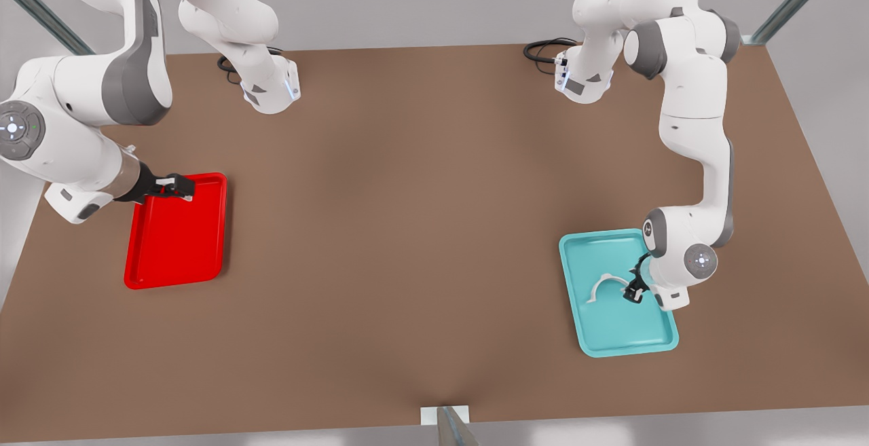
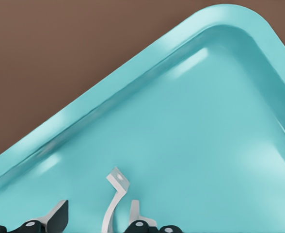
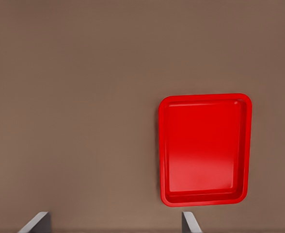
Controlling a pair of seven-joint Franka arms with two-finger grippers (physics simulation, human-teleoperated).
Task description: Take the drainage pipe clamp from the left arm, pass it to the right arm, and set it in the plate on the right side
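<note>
The drainage pipe clamp [image 1: 604, 284], a thin white arch strap, lies in the teal tray [image 1: 611, 337] on the front view's right. My left gripper [image 1: 633, 291] is low over that tray at the clamp's end nearest the arm. In the left wrist view the clamp [image 2: 114, 194] rises between the spread fingers of the left gripper [image 2: 98, 206], which is open and not pressing it. The red plate [image 1: 176, 249] sits on the front view's left. My right gripper [image 1: 183, 187] waits open above its far edge; the right wrist view has the plate [image 3: 205, 145] beyond the gripper [image 3: 113, 224].
The brown table [image 1: 421, 229] stretches wide between the two trays. Both arm bases stand at the far edge, with black cables [image 1: 543, 49] beside them. Metal frame posts [image 1: 451, 429] rise at the near edge and the far corners.
</note>
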